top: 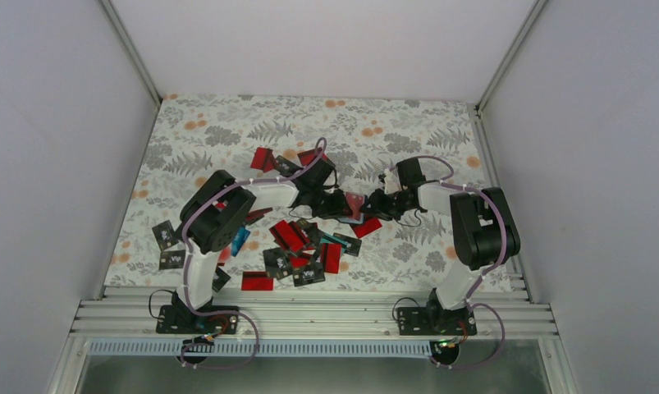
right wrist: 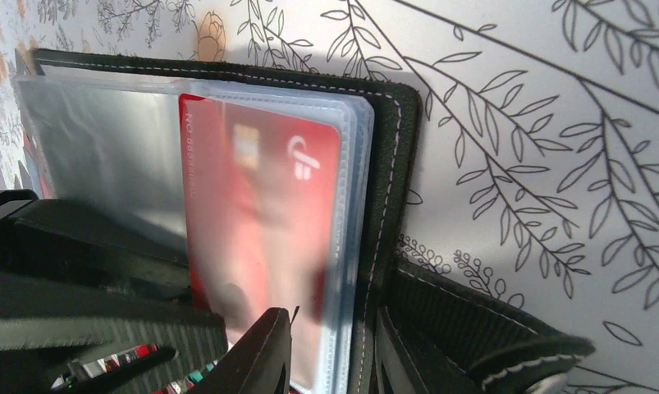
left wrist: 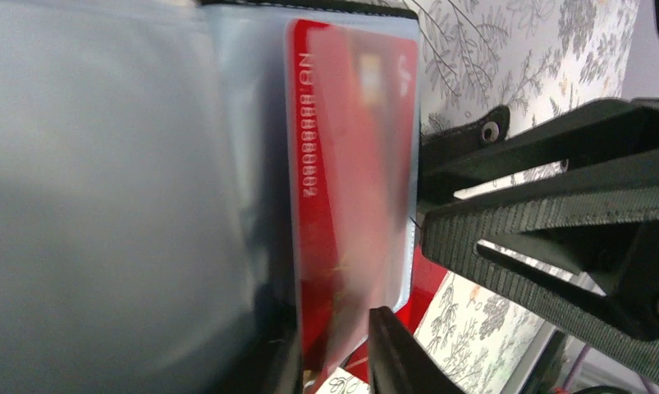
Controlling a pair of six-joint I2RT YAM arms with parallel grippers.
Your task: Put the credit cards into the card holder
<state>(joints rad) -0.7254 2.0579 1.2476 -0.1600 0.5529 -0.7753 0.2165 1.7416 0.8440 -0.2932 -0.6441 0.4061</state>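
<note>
The black stitched card holder with clear plastic sleeves [right wrist: 389,164] was held open between both arms above the floral-patterned desk [top: 227,131]. The right end effector [right wrist: 326,353] was narrowed on the holder's sleeve edge and cover. The left end effector [left wrist: 334,353] was narrowed on a red embossed plastic card [left wrist: 350,180]. That card lay straight ahead of its fingers, long axis in line with them, apparently largely inside a sleeve. Loose cards [top: 297,246] lay near-left of the holder, closer to the left arm.

Red card [left wrist: 350,180] blurry, btm hidden by fingers [left wrist: 395,353].
</note>
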